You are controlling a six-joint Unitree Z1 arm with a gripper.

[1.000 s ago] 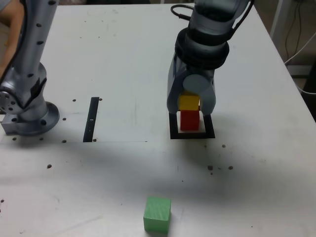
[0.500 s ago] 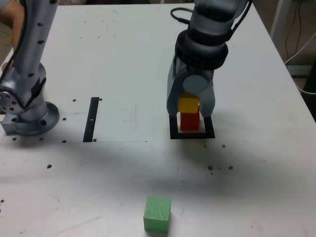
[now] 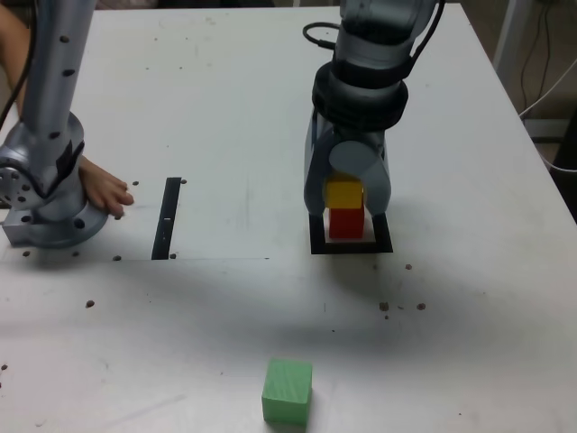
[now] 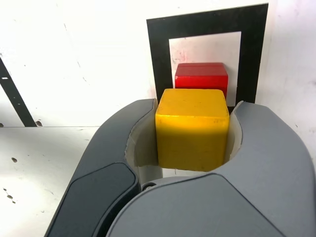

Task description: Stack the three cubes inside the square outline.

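Starting from the exterior view's left, a person's hand (image 3: 101, 193) rests on the table (image 3: 225, 108) at about nine o'clock, tucked against the arm's base (image 3: 50, 212). Just past it lies a thin black strip (image 3: 168, 216), and that one is not the target. Nearer me, at six o'clock, the green cube (image 3: 288, 390) sits alone, well apart from everything else and untouched.

Over towards three o'clock is the square outline (image 3: 352, 244), with the red cube (image 3: 345, 221) standing inside its white centre. The yellow cube (image 3: 344, 193) sits directly above the red one, and the gripper (image 3: 346, 200) has its jaws clamped on the yellow cube's two sides; the wrist view shows both curved pads pressed flush to it. Yellow is not yet bearing on red; there is still a small gap between them.

I judge this to be the second step, placing yellow on red. Next yellow needs to come down onto red, the jaws part gently, the arm lift straight up so the pair isn't nudged, then swing down towards six o'clock for green.
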